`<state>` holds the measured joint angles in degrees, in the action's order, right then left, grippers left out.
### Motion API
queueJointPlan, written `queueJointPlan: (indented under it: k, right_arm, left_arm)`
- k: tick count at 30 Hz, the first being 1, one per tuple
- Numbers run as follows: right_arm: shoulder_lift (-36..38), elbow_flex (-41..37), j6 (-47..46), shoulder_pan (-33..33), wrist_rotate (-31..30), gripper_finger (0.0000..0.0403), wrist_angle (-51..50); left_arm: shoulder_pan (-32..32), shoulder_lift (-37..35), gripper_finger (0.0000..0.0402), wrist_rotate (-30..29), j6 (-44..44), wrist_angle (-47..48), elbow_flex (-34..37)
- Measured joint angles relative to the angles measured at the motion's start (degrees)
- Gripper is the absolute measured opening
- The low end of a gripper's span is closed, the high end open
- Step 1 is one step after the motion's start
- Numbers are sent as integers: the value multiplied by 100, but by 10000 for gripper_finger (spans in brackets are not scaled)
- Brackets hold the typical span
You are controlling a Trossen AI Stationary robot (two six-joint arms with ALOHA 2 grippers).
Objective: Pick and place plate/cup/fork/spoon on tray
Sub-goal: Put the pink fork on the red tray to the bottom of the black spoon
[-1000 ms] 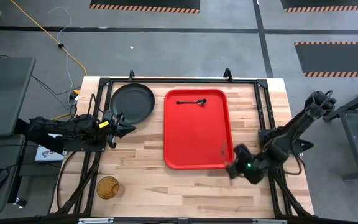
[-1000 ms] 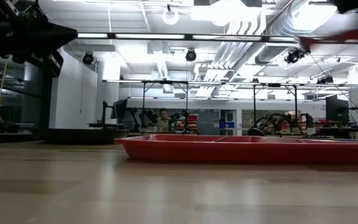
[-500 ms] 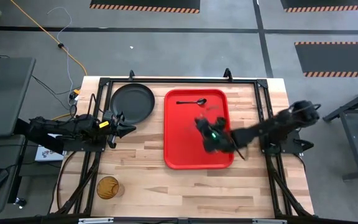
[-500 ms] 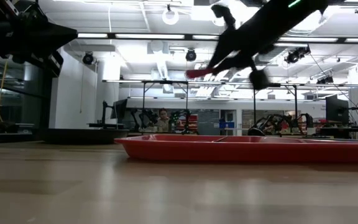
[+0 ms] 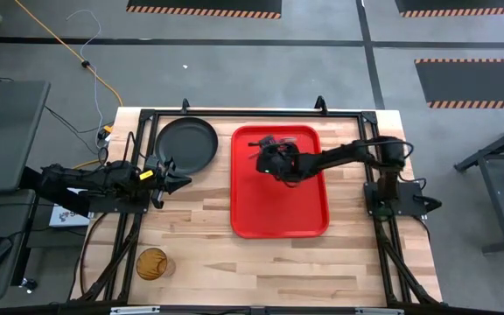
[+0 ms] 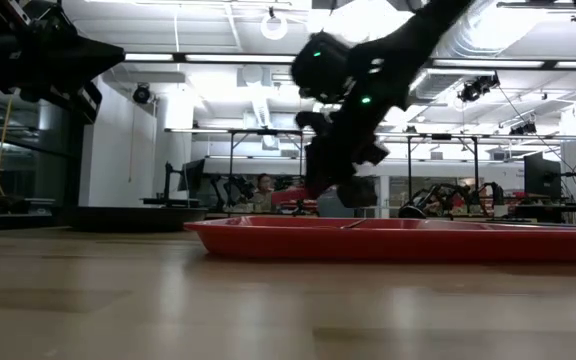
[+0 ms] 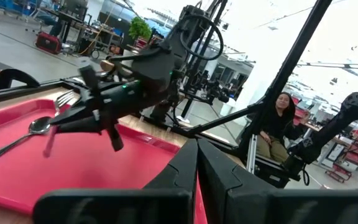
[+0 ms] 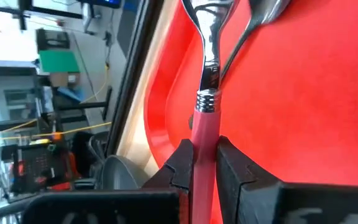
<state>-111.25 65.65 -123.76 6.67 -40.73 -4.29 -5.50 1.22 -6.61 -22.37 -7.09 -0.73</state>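
The red tray (image 5: 280, 210) lies mid-table. The dark spoon (image 8: 263, 11) lies in its far part. My right gripper (image 5: 269, 159) reaches from the right, low over that far part, shut on the fork (image 8: 205, 74). The fork's silver tines (image 8: 207, 12) point ahead, beside the spoon. The dark plate (image 5: 186, 144) rests flat on the table left of the tray. The amber cup (image 5: 151, 262) stands near the front left corner. My left gripper (image 5: 180, 181) is shut and empty, just near of the plate. My right gripper pinches the fork's red-pink handle (image 8: 204, 124) between its two fingers. The fingers come from the table's right, slanting down, and lie along the handle. The tines stick out ahead of the fingertips. Whether the tines touch the tray, I cannot tell.
A black frame (image 5: 261, 114) runs along the table's far and side edges. Bare wood (image 5: 261, 267) lies near of the tray. A person (image 7: 278, 121) sits in the room beyond the table.
My right gripper has gone from the tray's near right corner toward the far edge and the left, over the tray, and down close to the spoon. It has stayed shut on the fork throughout.
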Motion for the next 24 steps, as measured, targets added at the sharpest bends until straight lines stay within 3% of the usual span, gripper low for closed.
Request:
queueJointPlan:
  k: [4,11,24]
  right_arm:
    - [-305,500,-27,155,159,16,-381]
    - [-334,909,-35,202,418,16,-1956]
    - [-249,922,-43,80,362,16,-2156]
  left_arm:
    - [0,0,3,2,0,4,2]
    - [0,1,3,0,-1,2,2]
    - [0,0,3,0,0,0,1]
